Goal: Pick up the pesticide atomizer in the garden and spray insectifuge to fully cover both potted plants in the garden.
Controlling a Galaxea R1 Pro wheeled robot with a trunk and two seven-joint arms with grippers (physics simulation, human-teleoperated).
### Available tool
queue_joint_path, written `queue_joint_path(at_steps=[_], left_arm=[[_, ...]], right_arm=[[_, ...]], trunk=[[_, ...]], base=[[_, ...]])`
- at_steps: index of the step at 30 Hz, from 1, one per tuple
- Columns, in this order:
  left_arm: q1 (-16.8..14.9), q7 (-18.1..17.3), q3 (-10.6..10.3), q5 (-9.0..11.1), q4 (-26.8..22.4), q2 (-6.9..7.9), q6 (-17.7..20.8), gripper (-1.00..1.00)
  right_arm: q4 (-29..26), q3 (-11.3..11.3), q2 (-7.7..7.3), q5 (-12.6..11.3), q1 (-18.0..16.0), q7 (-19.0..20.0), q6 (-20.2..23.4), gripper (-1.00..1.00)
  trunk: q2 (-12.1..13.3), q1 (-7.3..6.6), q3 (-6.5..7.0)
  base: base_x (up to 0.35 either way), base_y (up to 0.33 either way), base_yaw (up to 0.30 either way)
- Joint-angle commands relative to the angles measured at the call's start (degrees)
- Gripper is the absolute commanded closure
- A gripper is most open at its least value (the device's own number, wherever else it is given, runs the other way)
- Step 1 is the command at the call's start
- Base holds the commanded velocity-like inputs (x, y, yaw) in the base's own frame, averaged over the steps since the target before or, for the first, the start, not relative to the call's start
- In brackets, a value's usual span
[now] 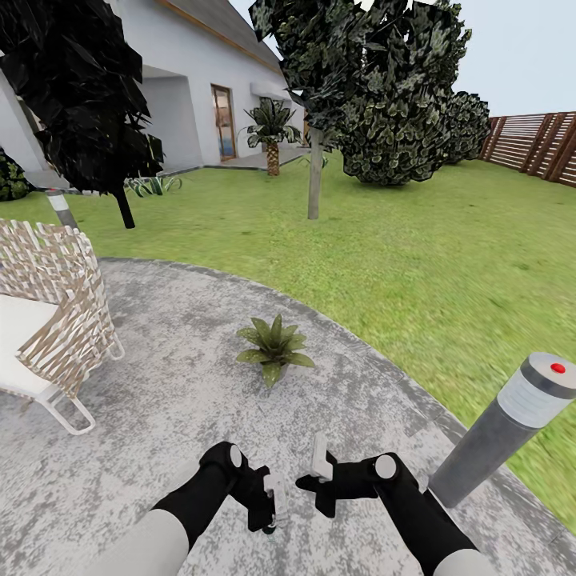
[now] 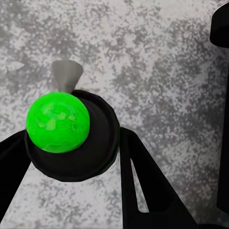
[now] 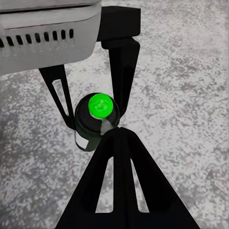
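The pesticide atomizer is a black round bottle with a bright green cap and a grey nozzle. My left gripper is shut on it, low over the speckled paving. In the head view the left gripper sits at the bottom centre. The right gripper is just beside it, its fingers pressed together with nothing in them. The right wrist view looks past that gripper at the held atomizer. One potted plant, a low rosette of pointed green leaves, stands on the paving a short way ahead of both grippers.
A woven wicker chair stands at the left and a grey bollard lamp leans at the right. Lawn lies beyond the paved circle, with a thin tree trunk, dark bushes, a house and a slatted fence.
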Motion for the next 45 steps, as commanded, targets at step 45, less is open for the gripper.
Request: queue_joint_path(at_steps=[45], left_arm=[[-0.02, -0.37, 0.03, 9.19, 0.52, -0.62, -0.67, 1.0]], right_arm=[[0.03, -0.06, 0.05, 0.69, -0.02, -0.02, -0.56, 1.0]], trunk=[[-0.02, -0.01, -0.05]], base=[[0.0, 0.0, 0.0]])
